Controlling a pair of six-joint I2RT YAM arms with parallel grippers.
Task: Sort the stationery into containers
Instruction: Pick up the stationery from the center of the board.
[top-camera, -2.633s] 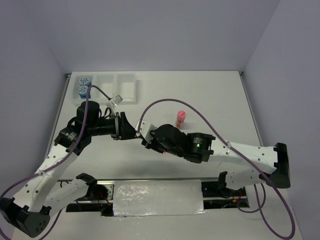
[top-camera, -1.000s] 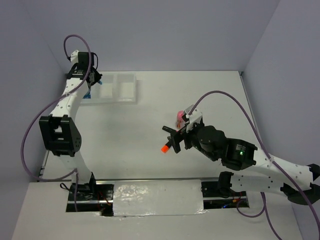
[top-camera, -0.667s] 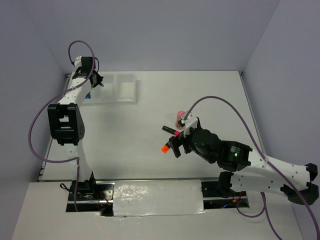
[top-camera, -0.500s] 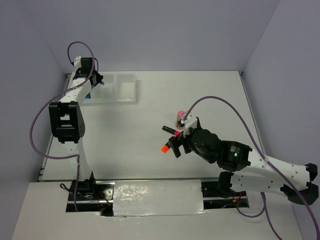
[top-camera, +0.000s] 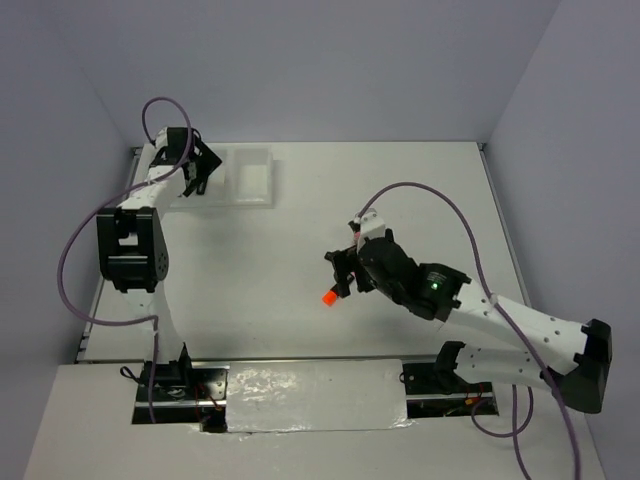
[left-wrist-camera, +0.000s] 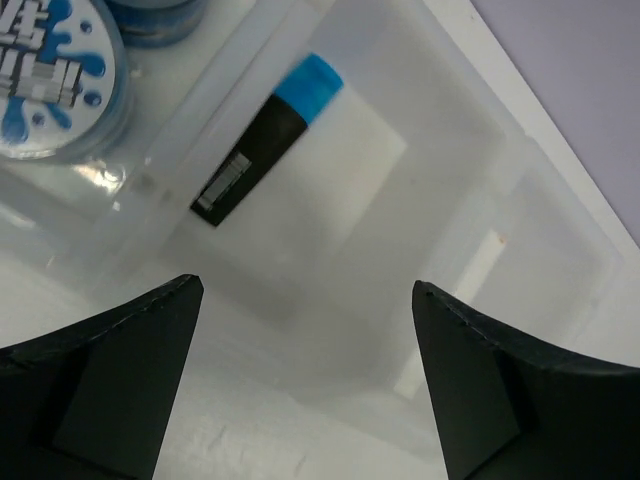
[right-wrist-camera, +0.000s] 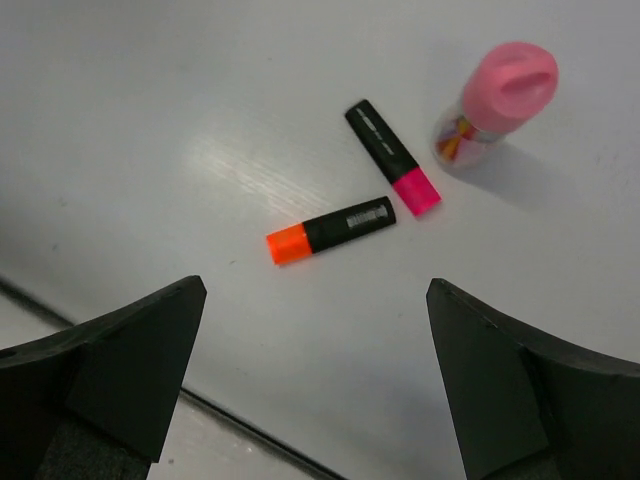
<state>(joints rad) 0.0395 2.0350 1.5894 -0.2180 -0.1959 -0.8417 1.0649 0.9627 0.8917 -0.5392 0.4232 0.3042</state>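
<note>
Left wrist view: the blue-capped highlighter (left-wrist-camera: 268, 140) lay flat on the floor of the middle compartment of the translucent tray (left-wrist-camera: 480, 270), free of any contact. The left end effector (left-wrist-camera: 305, 300) hung above it with its fingers spread wide and nothing between them. A second before, that end effector had been clenched on the highlighter over the tray; it had since released it. In the adjoining end compartment sat two blue rolls, one largely in view (left-wrist-camera: 50, 80) and one cut off at the frame edge (left-wrist-camera: 155, 12).

Right wrist view: the orange-capped highlighter (right-wrist-camera: 330, 230) and the pink-capped highlighter (right-wrist-camera: 392, 157) lay on the tabletop (right-wrist-camera: 150, 120) just beside each other in a shallow V. A pink-lidded clear vial (right-wrist-camera: 497, 100) stood upright near the pink cap. The right end effector (right-wrist-camera: 315, 290) hovered over them, fully released and grasping nothing. The orange highlighter had not moved since the earlier frames, while the right arm had shifted over the pink items in the top view.

Count: three highlighters, two rolls, one vial, one three-compartment tray.
</note>
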